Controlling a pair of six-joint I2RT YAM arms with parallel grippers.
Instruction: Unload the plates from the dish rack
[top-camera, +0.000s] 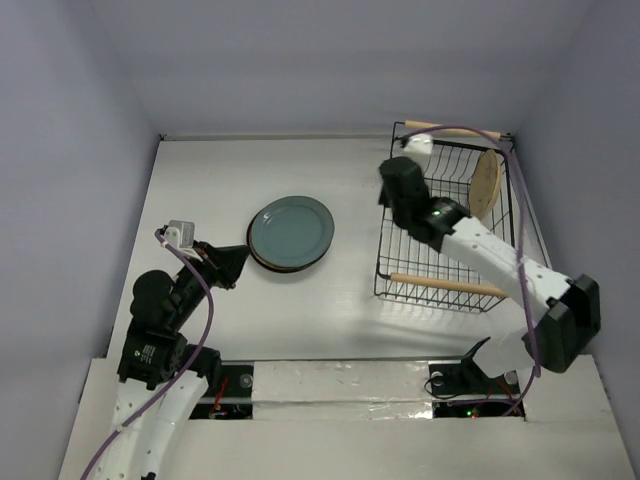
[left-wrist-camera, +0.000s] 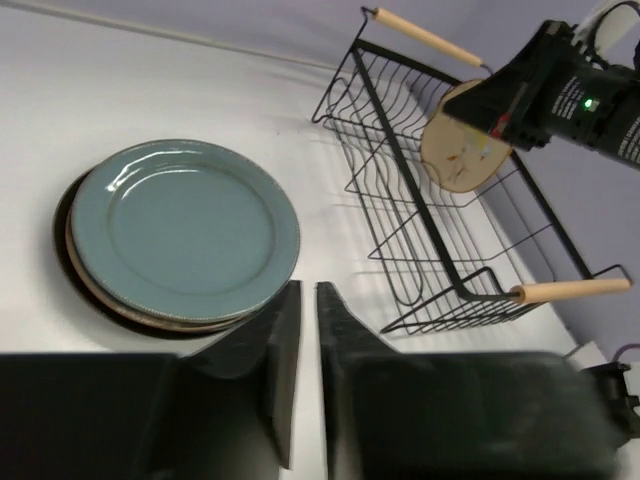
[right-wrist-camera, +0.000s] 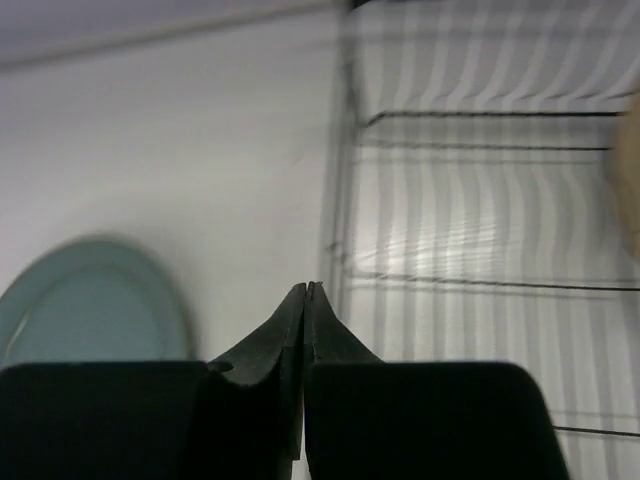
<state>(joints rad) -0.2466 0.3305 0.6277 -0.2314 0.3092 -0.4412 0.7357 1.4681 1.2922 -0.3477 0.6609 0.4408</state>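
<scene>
A stack of plates lies on the table left of centre, a plain teal plate (top-camera: 290, 230) on top; darker rims show beneath it (left-wrist-camera: 75, 290). The black wire dish rack (top-camera: 445, 285) stands at the right. One tan plate (top-camera: 485, 185) stands upright in its far right part, also in the left wrist view (left-wrist-camera: 460, 150). My right gripper (top-camera: 390, 195) hangs over the rack's left edge, shut and empty (right-wrist-camera: 304, 285). My left gripper (top-camera: 235, 262) is beside the stack's near left edge, nearly shut with a thin gap, holding nothing (left-wrist-camera: 308, 290).
The rack (left-wrist-camera: 430, 250) has wooden rod handles at its near (left-wrist-camera: 570, 290) and far (left-wrist-camera: 430, 38) ends. Its wire floor (right-wrist-camera: 480, 115) fills the right of the right wrist view, with the teal plate (right-wrist-camera: 90, 300) at lower left. Walls close the table behind and at both sides.
</scene>
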